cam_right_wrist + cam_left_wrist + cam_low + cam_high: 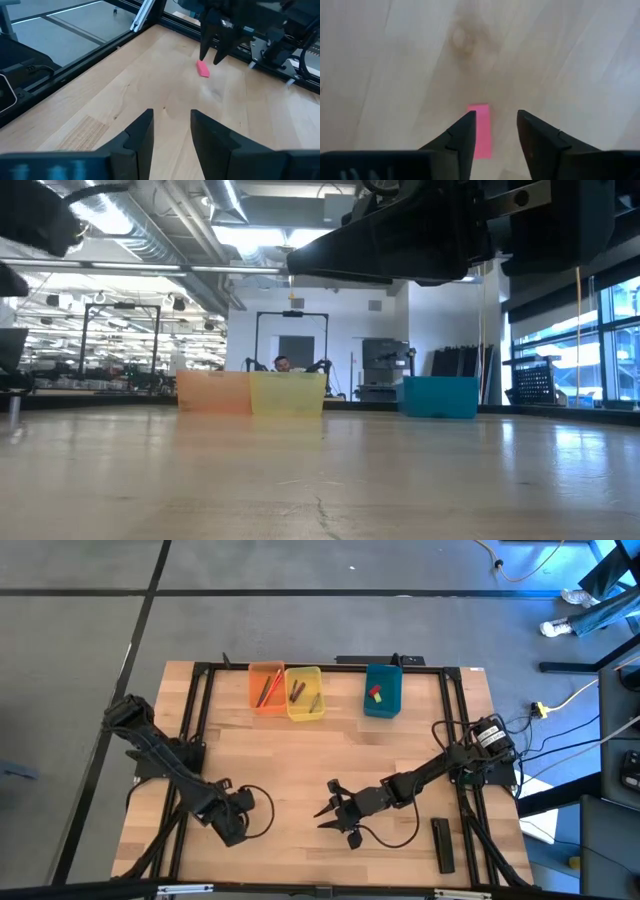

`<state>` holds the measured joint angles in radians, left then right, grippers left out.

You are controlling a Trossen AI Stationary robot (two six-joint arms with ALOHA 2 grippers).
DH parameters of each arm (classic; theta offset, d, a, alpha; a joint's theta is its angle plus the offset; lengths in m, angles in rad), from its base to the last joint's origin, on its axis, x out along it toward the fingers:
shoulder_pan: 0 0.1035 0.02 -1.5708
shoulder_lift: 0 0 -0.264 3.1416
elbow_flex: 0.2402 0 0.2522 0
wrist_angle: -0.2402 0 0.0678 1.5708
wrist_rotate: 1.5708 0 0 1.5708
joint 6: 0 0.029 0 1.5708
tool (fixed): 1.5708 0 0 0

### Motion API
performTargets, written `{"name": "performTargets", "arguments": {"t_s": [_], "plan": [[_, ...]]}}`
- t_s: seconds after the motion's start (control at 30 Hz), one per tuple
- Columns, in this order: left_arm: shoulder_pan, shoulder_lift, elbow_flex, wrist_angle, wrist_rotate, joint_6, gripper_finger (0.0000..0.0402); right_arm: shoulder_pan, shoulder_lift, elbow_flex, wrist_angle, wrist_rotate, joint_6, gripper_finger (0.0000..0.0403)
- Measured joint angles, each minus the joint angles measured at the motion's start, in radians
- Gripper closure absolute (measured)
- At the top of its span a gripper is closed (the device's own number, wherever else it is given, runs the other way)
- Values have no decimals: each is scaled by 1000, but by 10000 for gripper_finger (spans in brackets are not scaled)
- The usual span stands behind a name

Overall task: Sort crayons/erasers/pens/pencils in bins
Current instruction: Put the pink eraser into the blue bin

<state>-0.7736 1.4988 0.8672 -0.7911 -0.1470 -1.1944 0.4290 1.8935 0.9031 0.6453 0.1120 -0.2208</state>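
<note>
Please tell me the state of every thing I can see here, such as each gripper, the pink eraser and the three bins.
Left gripper: open, above the pink eraser, not gripping it.
Right gripper: open, holds nothing.
Pink eraser: lying flat on the table.
Orange bin: holds long items.
Yellow bin: holds long items.
Teal bin: holds small erasers.
Black bar: lying on the table.

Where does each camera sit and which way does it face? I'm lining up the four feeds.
High view: overhead, straight down on the table, three bins and both arms.
Low view: table height, level toward the bins; an arm's underside overhead.
Left wrist view: looks down between the left pincer fingers at a pink eraser on the wood.
Right wrist view: past the open right pincer, across the table.
Shared: both wrist views show the pink eraser; the right's also shows the left pincer above it.
</note>
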Motion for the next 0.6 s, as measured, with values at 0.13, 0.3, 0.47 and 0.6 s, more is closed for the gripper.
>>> {"name": "performTargets", "arguments": {"t_s": [0.13, 0.3, 0.47, 0.6], "plan": [[-32, 2, -47, 23, 0, -7, 237, 0, 0, 0, 0, 0, 0, 272], [-51, 2, -98, 63, 0, -8, 217, 0, 0, 0, 0, 0, 0, 272], [-51, 2, -137, 83, 2, -9, 221, 0, 0, 0, 0, 0, 0, 272], [-51, 0, -173, 150, 5, -11, 233, 0, 0, 0, 0, 0, 5, 272]]}}
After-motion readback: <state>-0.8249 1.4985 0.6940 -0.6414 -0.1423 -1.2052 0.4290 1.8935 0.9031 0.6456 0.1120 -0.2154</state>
